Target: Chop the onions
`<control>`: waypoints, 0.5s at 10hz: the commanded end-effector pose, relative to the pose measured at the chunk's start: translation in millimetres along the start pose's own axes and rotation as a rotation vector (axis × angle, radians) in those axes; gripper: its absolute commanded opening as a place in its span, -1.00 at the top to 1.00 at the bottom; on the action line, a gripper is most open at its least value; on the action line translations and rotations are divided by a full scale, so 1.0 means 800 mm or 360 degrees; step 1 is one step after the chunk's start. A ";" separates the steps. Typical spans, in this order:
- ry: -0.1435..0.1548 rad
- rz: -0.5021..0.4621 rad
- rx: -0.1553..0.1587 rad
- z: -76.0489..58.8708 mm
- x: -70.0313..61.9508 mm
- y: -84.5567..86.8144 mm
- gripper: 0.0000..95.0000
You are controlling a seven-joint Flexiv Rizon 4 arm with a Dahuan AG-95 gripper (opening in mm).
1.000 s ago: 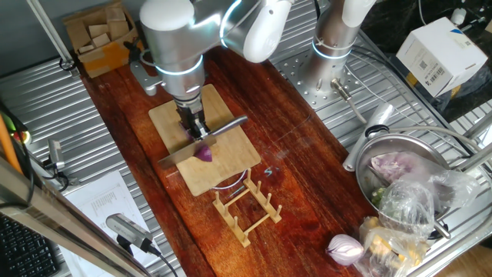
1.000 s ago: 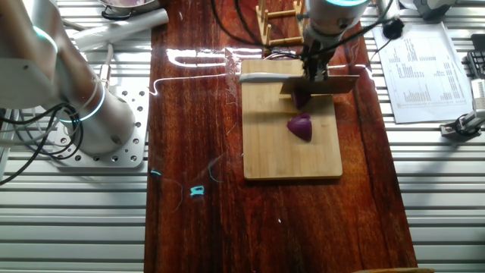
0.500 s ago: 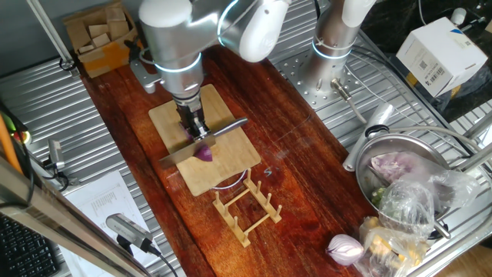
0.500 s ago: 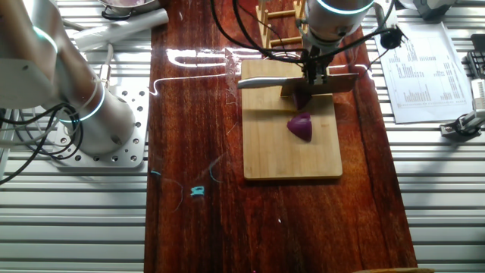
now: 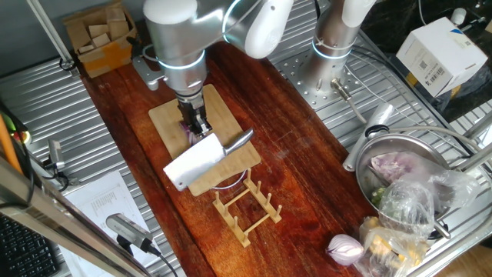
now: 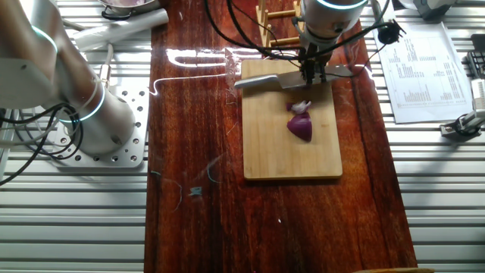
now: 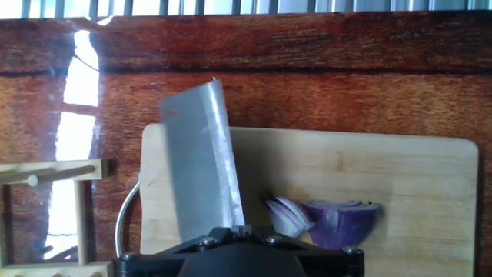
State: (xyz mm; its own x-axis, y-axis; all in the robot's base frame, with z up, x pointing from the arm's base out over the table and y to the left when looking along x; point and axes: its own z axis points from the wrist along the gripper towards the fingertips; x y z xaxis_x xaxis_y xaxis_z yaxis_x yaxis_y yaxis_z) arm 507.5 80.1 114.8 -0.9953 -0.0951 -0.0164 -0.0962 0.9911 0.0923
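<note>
My jaws were closed on the cleaver (image 7: 201, 165), its blade tilted flat above the cutting board (image 6: 291, 148). The onions (image 7: 327, 219), a wedge with a thin slice beside it, lay on the board just to the right of the blade.

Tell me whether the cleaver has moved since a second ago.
Yes. The steel cleaver has lifted off the purple onion wedges, toward the bamboo board's rack-side edge, blade tilted flatter.
</note>
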 end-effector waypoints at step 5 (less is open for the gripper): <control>0.0004 -0.0006 -0.0004 -0.008 -0.001 0.003 1.00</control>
State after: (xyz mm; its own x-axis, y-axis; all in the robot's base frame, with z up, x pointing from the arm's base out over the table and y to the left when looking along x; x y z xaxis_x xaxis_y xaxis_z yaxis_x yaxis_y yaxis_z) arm 507.8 82.5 120.9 -0.9947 -0.1020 -0.0148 -0.1030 0.9902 0.0938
